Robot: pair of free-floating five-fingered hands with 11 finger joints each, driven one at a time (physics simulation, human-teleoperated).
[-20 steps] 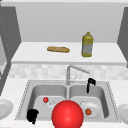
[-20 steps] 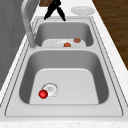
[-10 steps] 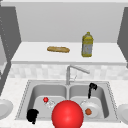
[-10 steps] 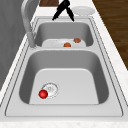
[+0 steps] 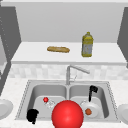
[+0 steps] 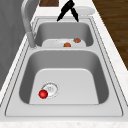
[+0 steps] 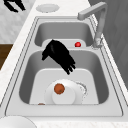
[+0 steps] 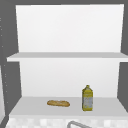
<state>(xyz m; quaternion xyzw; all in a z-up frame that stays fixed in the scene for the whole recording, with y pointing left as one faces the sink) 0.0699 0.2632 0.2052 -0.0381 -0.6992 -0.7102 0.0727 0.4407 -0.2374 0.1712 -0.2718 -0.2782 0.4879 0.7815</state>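
Front view: the right robot hand (image 5: 92, 92) hangs over the right basin of the sink (image 5: 111, 100), fingers straight and pointing down, holding nothing. Right side view puts this robot hand (image 7: 58, 56) above and behind a white plate (image 7: 71, 98) lying on the basin floor, not touching it, with a brown ball (image 7: 59, 88) resting on the plate. The left robot hand (image 5: 32, 115) floats at the front left corner of the sink, fingers loosely curled on nothing. A small red ball (image 5: 45, 99) lies beside the drain of the left basin. A big red ball (image 5: 67, 115) stands in front of the sink. On the shelf (image 5: 32, 56) above lie a bread loaf (image 5: 58, 49) and a yellow bottle (image 5: 87, 45)
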